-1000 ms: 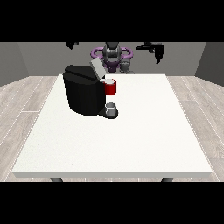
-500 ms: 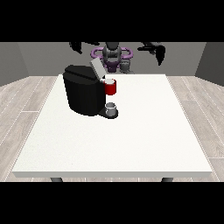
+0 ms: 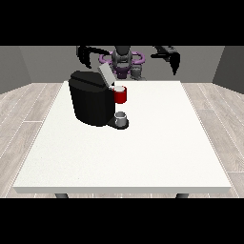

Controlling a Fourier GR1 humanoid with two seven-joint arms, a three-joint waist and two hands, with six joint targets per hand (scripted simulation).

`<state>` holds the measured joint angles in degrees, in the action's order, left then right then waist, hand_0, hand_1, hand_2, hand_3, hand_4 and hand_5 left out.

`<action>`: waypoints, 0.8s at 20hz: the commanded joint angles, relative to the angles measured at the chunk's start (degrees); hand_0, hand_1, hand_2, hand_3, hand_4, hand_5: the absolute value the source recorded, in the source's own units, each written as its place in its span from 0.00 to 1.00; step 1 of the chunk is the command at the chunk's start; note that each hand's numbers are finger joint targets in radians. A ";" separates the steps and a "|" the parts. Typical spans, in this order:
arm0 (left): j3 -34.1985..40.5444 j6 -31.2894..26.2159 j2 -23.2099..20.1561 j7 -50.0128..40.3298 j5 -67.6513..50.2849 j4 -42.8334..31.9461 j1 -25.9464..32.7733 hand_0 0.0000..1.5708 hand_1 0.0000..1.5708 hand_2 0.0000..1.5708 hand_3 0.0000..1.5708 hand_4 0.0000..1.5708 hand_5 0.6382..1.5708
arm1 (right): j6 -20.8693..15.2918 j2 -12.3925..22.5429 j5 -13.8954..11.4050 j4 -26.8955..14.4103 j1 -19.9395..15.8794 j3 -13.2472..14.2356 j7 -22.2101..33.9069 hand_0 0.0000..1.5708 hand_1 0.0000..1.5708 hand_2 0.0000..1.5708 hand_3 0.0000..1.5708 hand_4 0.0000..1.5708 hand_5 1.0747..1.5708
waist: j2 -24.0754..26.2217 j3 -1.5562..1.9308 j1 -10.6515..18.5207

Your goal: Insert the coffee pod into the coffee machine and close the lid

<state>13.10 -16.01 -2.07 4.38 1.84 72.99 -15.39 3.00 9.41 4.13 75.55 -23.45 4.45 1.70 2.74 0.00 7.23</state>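
Note:
A black coffee machine (image 3: pixel 90 97) stands on the left half of the white table (image 3: pixel 157 143). Its grey lid (image 3: pixel 105 74) is tilted up and open above a red pod holder (image 3: pixel 121 95). A small grey cup (image 3: pixel 121 117) sits on the machine's base. The hand at the view's left (image 3: pixel 86 55) hangs raised behind the machine. The hand at the view's right (image 3: pixel 173 59) is raised over the far right corner. Both have relaxed fingers pointing down and hold nothing.
The robot's torso (image 3: pixel 123 59) stands behind the table's far edge. Wooden floor surrounds the table on both sides. White tabletop stretches to the right of and in front of the machine.
Both raised hands have sunk slightly. The machine, its lid and the cup have not moved.

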 commanded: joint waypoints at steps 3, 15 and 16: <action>-0.50 0.75 -2.27 -1.58 -2.28 5.21 1.19 0.00 0.00 0.00 0.00 0.00 1.00 | 1.09 0.30 -0.58 -5.22 -3.70 0.96 -2.08 0.00 0.00 0.00 0.00 0.00 1.00 | -2.72 0.00 -1.27; -2.22 4.14 -2.48 -0.37 -2.45 6.54 2.82 0.00 0.00 0.00 0.00 0.00 1.00 | 0.76 -0.63 -4.47 -12.04 -10.64 -0.31 -3.20 0.00 0.00 0.00 0.00 0.00 1.00 | -5.04 0.00 -0.84; -4.27 5.07 -0.93 -0.17 -1.15 7.57 2.77 0.00 0.00 0.00 0.00 0.00 1.00 | 1.61 -0.55 -3.89 -13.54 -10.87 0.17 -4.30 0.00 0.00 0.00 0.00 0.00 1.00 | -5.71 0.00 -0.55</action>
<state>10.59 -12.37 -3.62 4.59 -0.07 79.31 -12.68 3.92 9.10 0.32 65.11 -32.50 4.23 -1.90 -1.98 -0.07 6.40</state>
